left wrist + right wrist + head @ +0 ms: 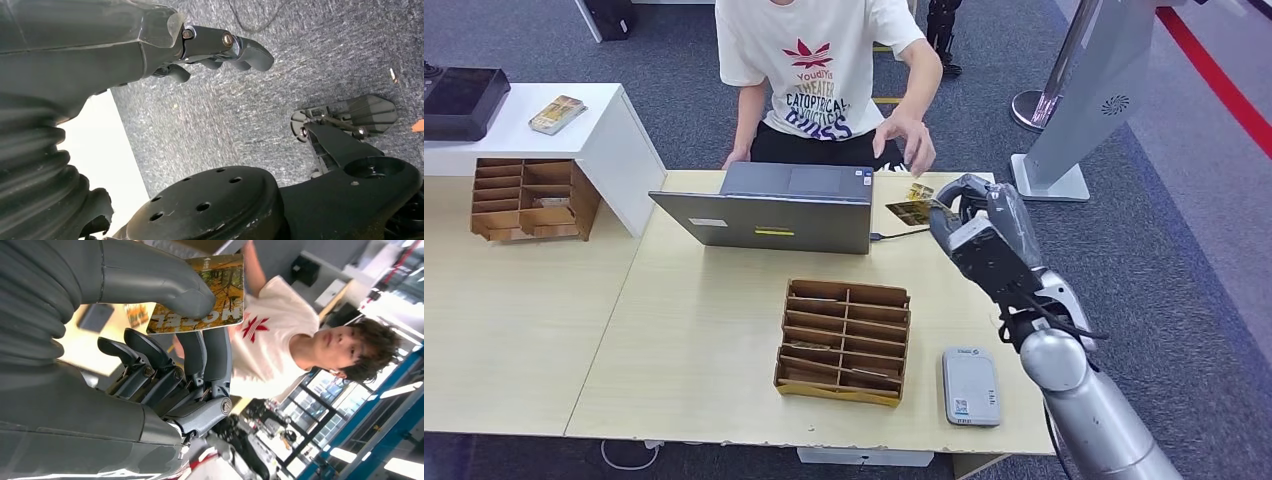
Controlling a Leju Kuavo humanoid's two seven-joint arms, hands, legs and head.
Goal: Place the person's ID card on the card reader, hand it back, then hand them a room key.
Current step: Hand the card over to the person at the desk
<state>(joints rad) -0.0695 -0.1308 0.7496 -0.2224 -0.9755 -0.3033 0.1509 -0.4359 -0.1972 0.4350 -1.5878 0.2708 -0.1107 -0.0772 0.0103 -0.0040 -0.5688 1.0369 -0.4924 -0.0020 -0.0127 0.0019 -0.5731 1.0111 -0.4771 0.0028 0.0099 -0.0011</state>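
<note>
My right hand is raised over the table's far right corner and pinches a room key card between thumb and fingers. In the right wrist view the room key card, printed with an autumn picture and the word HOTEL, sits under the thumb of my right hand. The person's hand hovers just beyond the card, apart from it. A small yellowish card-like thing shows under that hand. The grey-white card reader lies at the table's front right. My left hand hangs over the carpet, holding nothing.
A grey laptop stands at the table's far edge. A wooden slotted organizer sits mid-table, another at the left under a white cabinet. A grey kiosk stands beyond the table's right.
</note>
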